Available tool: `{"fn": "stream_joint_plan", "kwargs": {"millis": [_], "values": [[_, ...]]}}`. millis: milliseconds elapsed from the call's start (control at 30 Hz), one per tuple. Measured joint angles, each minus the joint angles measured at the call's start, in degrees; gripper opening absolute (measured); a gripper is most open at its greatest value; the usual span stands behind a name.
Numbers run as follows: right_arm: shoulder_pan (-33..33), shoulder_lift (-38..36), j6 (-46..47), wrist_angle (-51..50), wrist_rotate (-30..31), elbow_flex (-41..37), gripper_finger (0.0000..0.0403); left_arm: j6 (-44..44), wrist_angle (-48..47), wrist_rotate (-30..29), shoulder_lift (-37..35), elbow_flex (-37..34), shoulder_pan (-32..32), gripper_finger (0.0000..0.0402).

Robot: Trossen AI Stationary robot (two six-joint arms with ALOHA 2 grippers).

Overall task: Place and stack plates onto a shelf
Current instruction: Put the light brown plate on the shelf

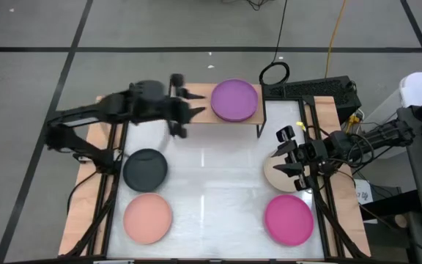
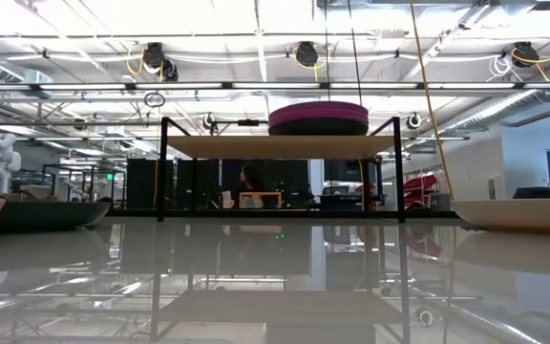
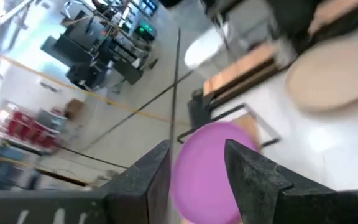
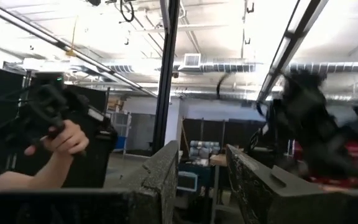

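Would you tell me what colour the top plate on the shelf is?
Purple; the top plate on the shelf shows best in the high view.

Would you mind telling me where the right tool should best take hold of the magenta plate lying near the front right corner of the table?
Probably at the rim. The magenta plate lies flat on the white table, so only its thin edge offers a pinch. The right tool hovers open just behind it, over the beige plate, so coming down onto the near rear edge, one finger sliding under the lip, looks shortest.
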Motion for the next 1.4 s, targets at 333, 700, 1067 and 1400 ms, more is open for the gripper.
{"fn": "stream_joint_plan", "kwargs": {"millis": [333,700,1067,1400], "values": [[-0.1,-0.3,1.8,-21.3,14.5,4.7,0.0116,-16.9,3.6,6.4,-17.0,-12.7,-4.9,0.0156],[-1.4,6.6,11.2,-51.7,25.1,18.2,0.0116,-26.8,30.7,5.8,-31.9,-48.6,-6.9,0.0156],[-4.4,17.0,20.5,-70.5,19.7,24.4,0.0116,-34.7,63.5,5.4,-36.8,-72.8,-7.1,0.0156],[-2.5,17.8,40.9,-78.0,8.5,13.4,0.0116,-36.0,64.8,5.4,-36.7,-75.0,-7.1,0.0156]]}}
